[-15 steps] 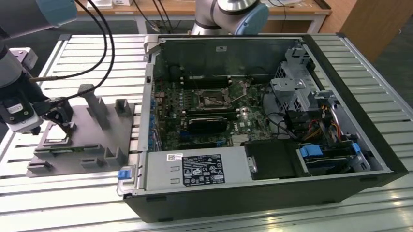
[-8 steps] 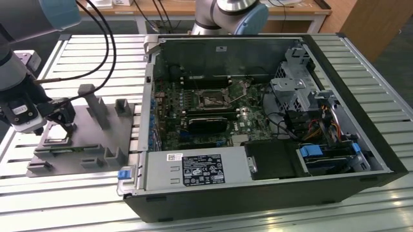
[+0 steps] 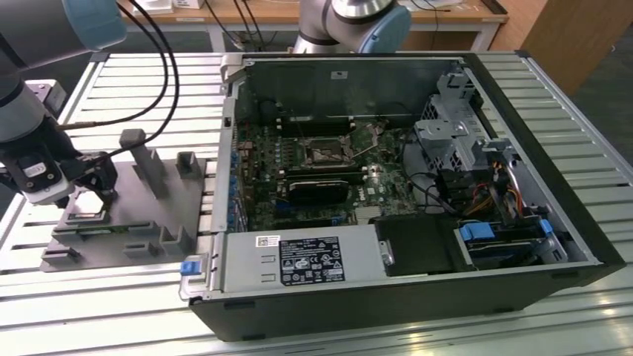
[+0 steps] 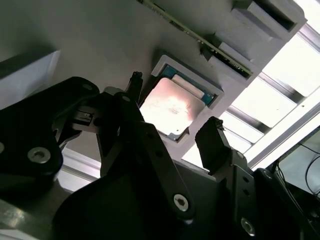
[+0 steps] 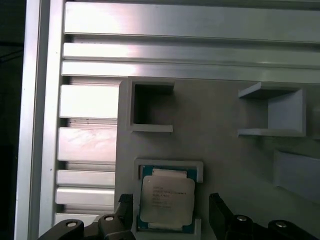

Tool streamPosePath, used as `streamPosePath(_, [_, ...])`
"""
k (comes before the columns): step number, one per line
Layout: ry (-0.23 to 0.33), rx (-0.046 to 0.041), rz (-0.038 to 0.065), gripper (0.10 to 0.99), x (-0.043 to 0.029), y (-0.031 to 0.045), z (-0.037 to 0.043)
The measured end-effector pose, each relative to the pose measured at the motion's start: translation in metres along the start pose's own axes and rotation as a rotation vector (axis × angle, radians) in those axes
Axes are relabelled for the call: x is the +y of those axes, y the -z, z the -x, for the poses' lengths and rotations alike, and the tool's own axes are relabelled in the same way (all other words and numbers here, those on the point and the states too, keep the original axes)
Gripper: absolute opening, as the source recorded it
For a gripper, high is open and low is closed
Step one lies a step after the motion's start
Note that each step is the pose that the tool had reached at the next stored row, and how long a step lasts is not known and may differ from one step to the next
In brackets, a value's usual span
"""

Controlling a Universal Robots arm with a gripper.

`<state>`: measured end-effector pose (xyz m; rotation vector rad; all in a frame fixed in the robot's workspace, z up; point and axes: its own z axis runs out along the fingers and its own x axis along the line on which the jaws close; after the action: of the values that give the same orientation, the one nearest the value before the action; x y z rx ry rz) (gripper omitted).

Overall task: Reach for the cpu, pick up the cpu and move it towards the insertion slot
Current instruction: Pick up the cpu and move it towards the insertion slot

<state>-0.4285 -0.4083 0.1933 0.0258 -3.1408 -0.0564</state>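
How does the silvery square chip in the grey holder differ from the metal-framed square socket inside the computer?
The silvery chip lies in the grey plastic fixture outside the case; the metal-framed socket sits on the motherboard inside. The chip's top is bright metal, the socket's centre dark. Both are small squares.

The arm (image 3: 20, 111) is a silver-grey tube with pale blue joint caps (image 3: 94, 22), and black cables (image 3: 170, 63) trail beside it. The gripper (image 3: 87, 194) is black, with a white box (image 3: 44, 185) mounted at the wrist. In the second wrist view its fingers (image 4: 215, 145) are matte black angular links, pinned with round silver screws (image 4: 180, 201).
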Motion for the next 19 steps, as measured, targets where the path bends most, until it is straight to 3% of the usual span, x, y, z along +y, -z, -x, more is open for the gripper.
streamPosePath(11, [-0.001, -0.0002, 0.000, 0.706, 0.0015, -0.0067, -0.0005])
streamPosePath(12, [-0.001, 0.0000, 0.000, 0.694, 0.0015, -0.0074, -0.0006])
streamPosePath(13, [-0.001, 0.0000, 0.000, 0.624, 0.0014, -0.0078, -0.0007])
streamPosePath(19, [-0.001, 0.0001, 0.000, 0.624, 0.0016, -0.0087, -0.0021])
